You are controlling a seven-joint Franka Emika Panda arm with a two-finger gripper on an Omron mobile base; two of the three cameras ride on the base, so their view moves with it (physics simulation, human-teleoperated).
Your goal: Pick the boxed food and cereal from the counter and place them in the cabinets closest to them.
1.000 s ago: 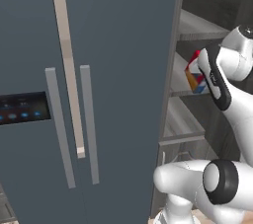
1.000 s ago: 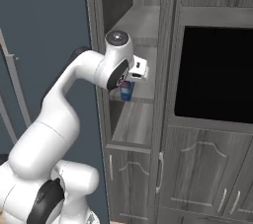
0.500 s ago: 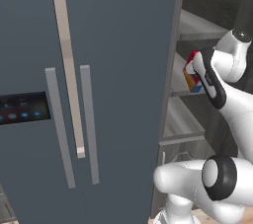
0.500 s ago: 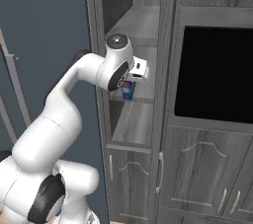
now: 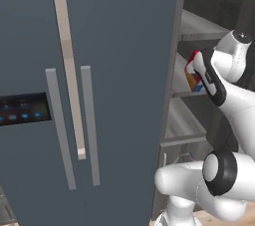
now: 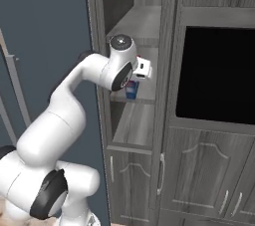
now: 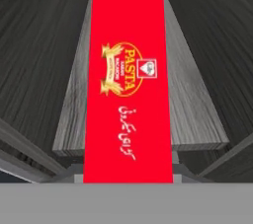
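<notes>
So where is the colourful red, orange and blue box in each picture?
Left base view: the red, orange and blue carton sits right of middle, above a grey wood-grain shelf.
Right base view: its blue corner peeks out beneath the white arm, near the middle.
Hand view: its red face runs down the centre.
Shared landmark: the shelf.

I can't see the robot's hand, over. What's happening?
Gripper shut on the pasta box. Box is inside the open cabinet, above a shelf. Nothing blocking.

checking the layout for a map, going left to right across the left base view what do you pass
fridge display panel → fridge's two grey bar handles → open cabinet shelves → pasta box held at the shelf → robot arm
</notes>
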